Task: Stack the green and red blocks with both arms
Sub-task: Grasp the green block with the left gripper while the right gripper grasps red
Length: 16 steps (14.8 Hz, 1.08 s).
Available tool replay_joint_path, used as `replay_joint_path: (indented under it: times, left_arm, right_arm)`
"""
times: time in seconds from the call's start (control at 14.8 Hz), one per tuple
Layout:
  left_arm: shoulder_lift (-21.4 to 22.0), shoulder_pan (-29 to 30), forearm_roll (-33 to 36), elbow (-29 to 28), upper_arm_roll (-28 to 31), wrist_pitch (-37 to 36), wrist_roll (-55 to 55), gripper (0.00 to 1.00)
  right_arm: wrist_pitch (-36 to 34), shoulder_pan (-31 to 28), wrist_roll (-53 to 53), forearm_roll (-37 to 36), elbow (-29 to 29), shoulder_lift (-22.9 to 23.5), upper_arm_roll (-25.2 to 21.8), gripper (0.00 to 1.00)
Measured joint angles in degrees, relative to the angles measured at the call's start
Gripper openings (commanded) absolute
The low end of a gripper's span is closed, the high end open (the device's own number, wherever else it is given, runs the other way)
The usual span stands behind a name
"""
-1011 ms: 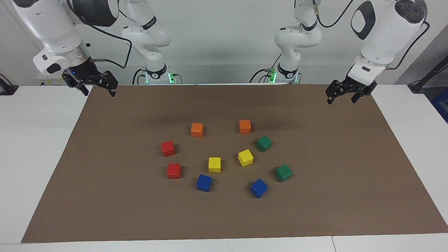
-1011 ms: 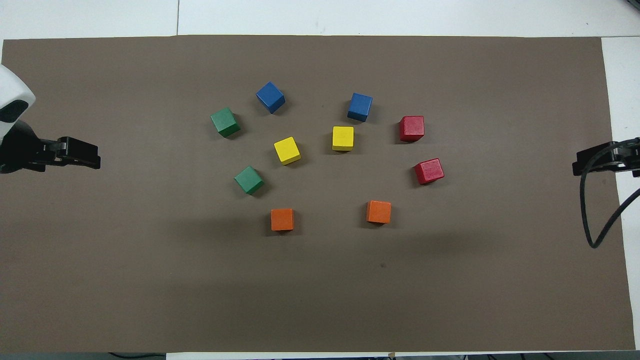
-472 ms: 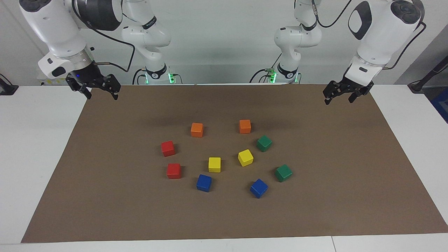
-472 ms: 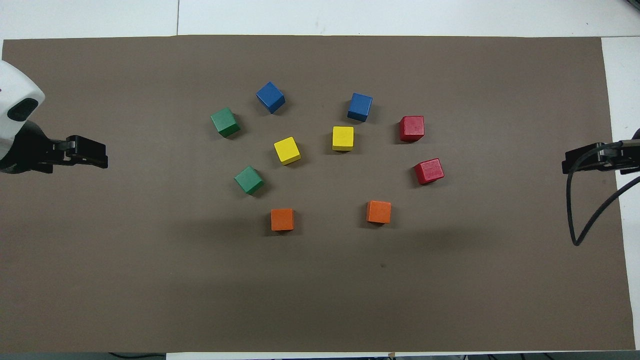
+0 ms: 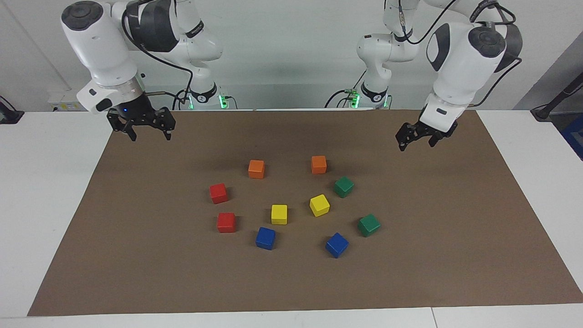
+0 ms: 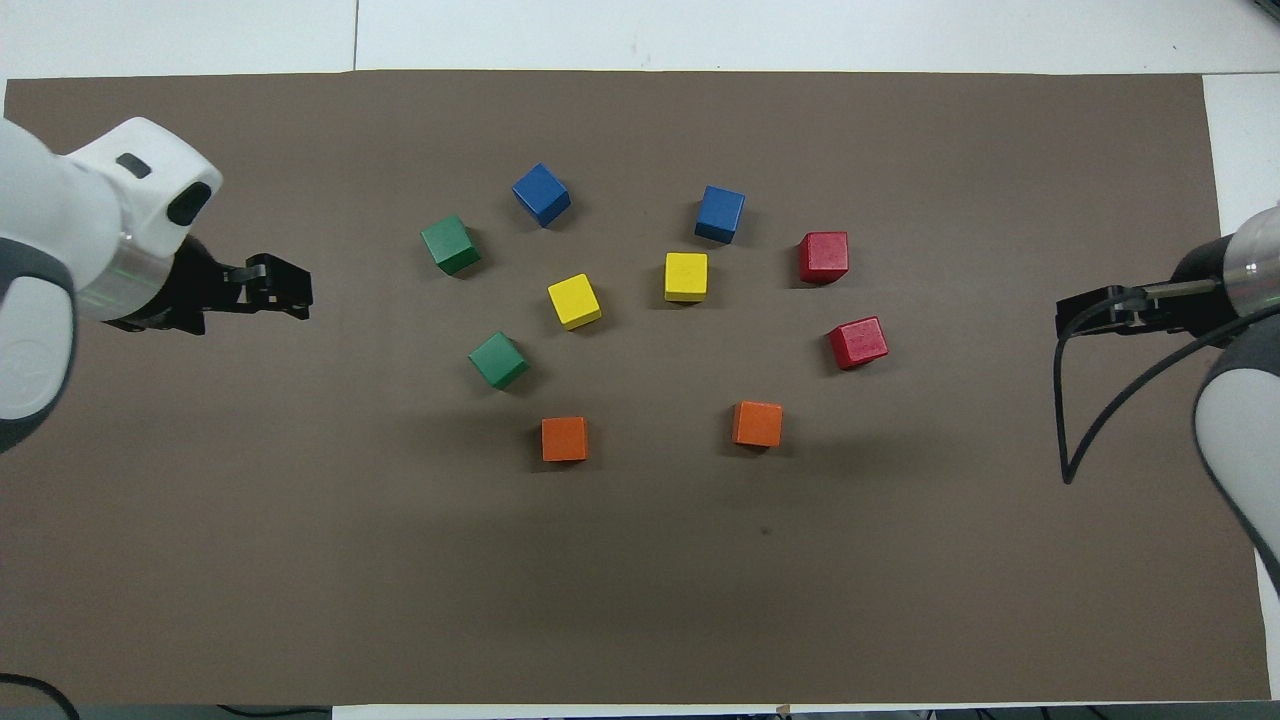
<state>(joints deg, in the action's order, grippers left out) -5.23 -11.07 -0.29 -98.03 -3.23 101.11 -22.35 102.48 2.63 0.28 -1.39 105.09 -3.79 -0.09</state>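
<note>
Both arms up over the mat ends, ten cubes lying single, nothing stacked yet.

Step in hand, by my reading: the approach to the first picks. The left gripper (image 5: 414, 140) hangs over bare brown mat (image 5: 455, 205) at about 2 o'clock from the cluster in the facing view, jaws spread wide, empty, touching nothing. The right gripper (image 5: 148, 130) hangs at about 10 o'clock, likewise wide and empty. Two green blocks (image 5: 344, 187) (image 5: 369, 225) lie at the cluster's left-arm end, at 3 and 4 o'clock; two red blocks (image 5: 218, 193) (image 5: 226, 222) lie at its right-arm end, at 9 and 8 o'clock. To do it well: each arm takes its own colour, turns its fingers square to the skewed cube faces, and descends clear of the orange cube (image 5: 319, 164) just beside the nearer green.
</note>
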Motion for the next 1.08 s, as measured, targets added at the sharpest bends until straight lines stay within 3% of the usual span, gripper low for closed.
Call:
replay_joint_path:
  times: [0.54, 0.74, 1.08]
  left_arm:
    - [-11.6, -6.6, 0.0, -1.8, -0.1, 13.2, -27.9, 1.0]
    - [-12.2, -8.5, 0.0, -4.1, -0.2, 16.3, -32.7, 1.0]
    - [-12.4, -11.1, 0.0, -7.1, -0.1, 20.3, -35.2, 1.0]
  right_arm:
    - [10.3, 4.0, 0.3, 0.0, 8.7, 1.0, 0.2, 1.0]
    - [13.6, 5.4, 0.3, 0.0, 10.0, 2.1, 0.2, 1.0]
    - [18.5, 7.1, 0.4, 0.0, 10.5, 7.5, 0.2, 1.0]
